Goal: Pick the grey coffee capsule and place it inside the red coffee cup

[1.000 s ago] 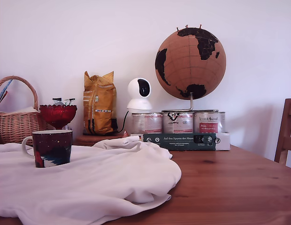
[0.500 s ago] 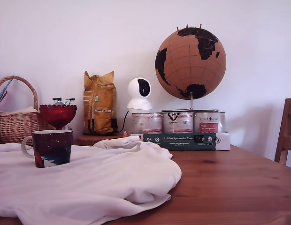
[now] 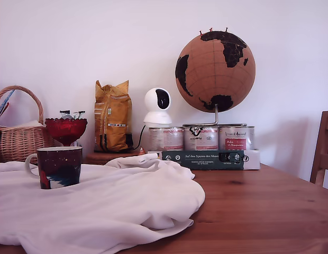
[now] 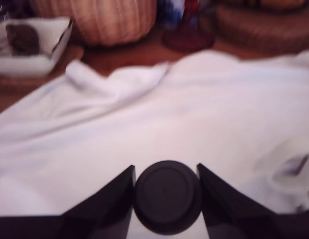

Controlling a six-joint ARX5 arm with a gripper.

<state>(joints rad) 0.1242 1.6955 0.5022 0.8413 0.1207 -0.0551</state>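
The grey coffee capsule (image 4: 167, 196) shows in the wrist view as a dark round disc held between the two black fingers (image 4: 112, 201). My gripper (image 4: 165, 169) is shut on it, hanging over the white cloth (image 4: 159, 119). The red coffee cup (image 3: 58, 166), dark red with pale speckles and a white handle, stands upright on the cloth at the exterior view's left. The exterior view does not show the gripper itself. A blurred pale shape at the wrist picture's edge cannot be identified.
Behind the cup stand a wicker basket (image 3: 16, 140), a red glass footed bowl (image 3: 65, 129), a yellow bag (image 3: 112, 123), a white camera (image 3: 156, 106), several tins (image 3: 201, 137) under a globe (image 3: 215, 71), and a chair (image 3: 322, 148) at the right. The cloth (image 3: 111, 206) is rumpled.
Cup, cloth and background objects have not moved. A small dark shape at the exterior view's left edge sits a little higher than before.
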